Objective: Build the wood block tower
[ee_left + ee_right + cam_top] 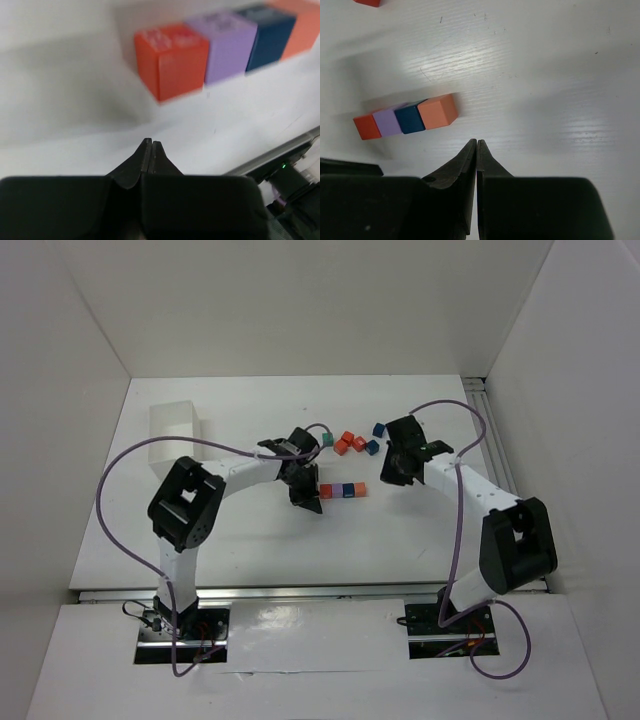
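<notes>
Wood blocks: four smooth, sharp-edged painted cubes (red, lilac, dark blue, orange) sit face to face in a flat row on the faintly grained white table between the arms. More loose cubes are scattered just behind. Left pincer, its tapered black tips pressed together and empty, points at the red end; right pincer is likewise pressed together, near the orange end.

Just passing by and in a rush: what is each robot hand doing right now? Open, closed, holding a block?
The left hand: closed, holding nothing.
The right hand: closed, holding nothing.
</notes>
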Controlling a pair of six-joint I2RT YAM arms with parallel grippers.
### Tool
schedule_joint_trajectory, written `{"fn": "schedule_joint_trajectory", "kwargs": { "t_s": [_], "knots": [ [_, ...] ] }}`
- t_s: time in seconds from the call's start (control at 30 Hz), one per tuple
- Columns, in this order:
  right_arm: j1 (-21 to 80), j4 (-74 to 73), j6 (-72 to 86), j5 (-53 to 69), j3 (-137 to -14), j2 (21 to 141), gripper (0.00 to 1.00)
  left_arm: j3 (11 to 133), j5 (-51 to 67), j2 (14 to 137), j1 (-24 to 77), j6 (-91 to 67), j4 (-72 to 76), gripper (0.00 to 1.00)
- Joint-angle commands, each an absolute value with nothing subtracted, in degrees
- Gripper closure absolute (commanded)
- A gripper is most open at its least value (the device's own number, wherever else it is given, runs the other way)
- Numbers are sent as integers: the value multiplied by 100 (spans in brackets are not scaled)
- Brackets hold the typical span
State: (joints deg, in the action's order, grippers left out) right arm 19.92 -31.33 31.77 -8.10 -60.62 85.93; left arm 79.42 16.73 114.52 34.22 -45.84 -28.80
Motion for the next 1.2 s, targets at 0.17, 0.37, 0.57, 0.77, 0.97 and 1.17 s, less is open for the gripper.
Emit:
{"fn": "schedule_joint_trajectory", "kwargs": {
  "t_s": [0.17, 0.37, 0.57, 0.77, 0.97, 1.17],
  "knots": [
    [1951, -2971, 2945, -703, -6240, 9175, 89, 7761, 748, 10844, 3200, -3877, -3472, 100],
    [1951, -2918, 2699, -580, -6478, 9790, 88, 8401, 344, 11337, 3129, -3762, -3577, 100],
    [1951, -2725, 2698, -396, -6609, 10160, 88, 8937, 149, 11776, 3023, -3639, -3647, 100],
    [1899, -2593, 2646, -194, -6732, 10432, 88, 9193, 149, 12023, 3023, -3568, -3709, 100],
    [1898, -2540, 2593, -88, -6785, 10591, 88, 9193, 202, 12138, 3023, -3516, -3647, 100],
    [1951, -2540, 2487, 44, -6943, 10644, 88, 9246, 255, 12138, 3023, -3463, -3595, 100]
  ]
}}
